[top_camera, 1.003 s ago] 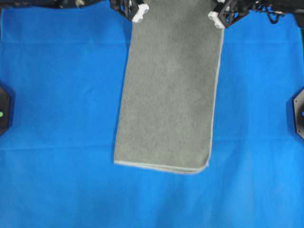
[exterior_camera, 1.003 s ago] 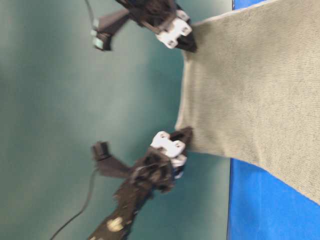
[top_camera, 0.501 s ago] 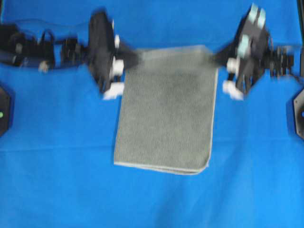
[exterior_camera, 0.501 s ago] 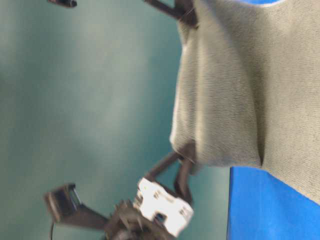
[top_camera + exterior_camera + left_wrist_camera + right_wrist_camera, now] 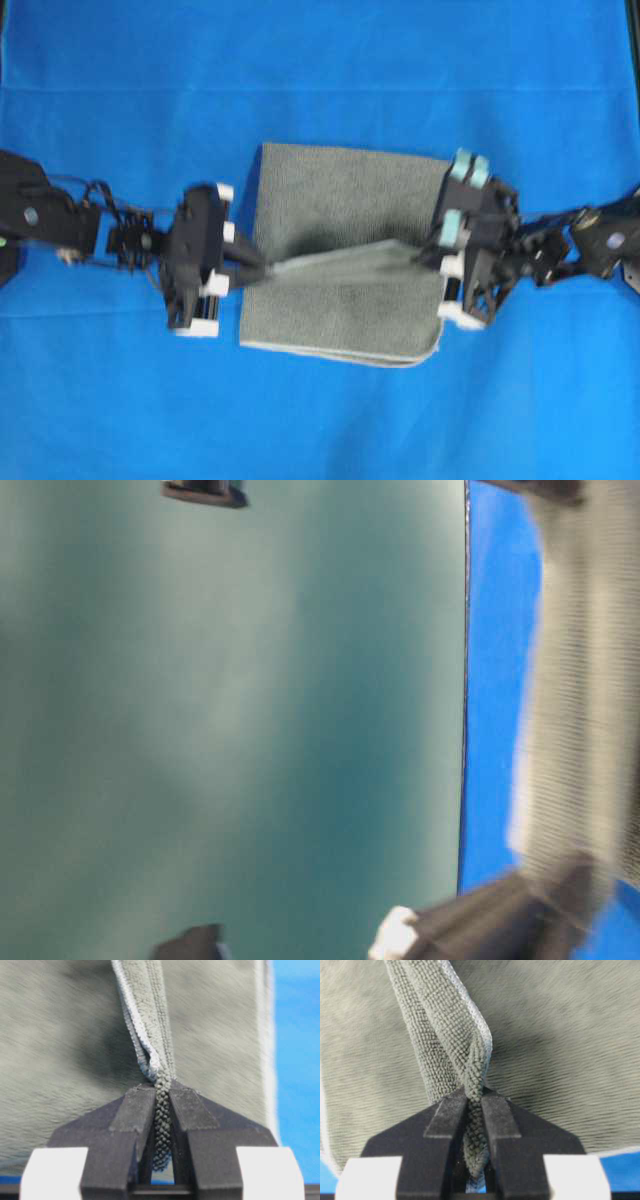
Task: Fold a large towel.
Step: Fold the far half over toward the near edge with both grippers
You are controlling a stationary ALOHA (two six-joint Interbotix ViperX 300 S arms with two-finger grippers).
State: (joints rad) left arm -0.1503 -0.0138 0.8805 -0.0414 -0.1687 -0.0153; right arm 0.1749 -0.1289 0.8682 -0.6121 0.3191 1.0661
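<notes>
Both grippers are clamped on the towel point(image 5: 345, 250): the left gripper point(image 5: 252, 270) pinches 1 corner of the lifted edge, the right gripper point(image 5: 428, 256) the other, and each wrist view shows cloth bunched tight between narrow jaws. Between them the raised edge hangs as a taut band over the lower layer, which lies flat on the blue sheet point(image 5: 320, 70) beneath both hands. To fold well, I judge both should carry that edge level and together toward the near hem, then lay it square before letting go. Nothing else seems to stand nearby, though the table-level view is too blurred to be certain.
</notes>
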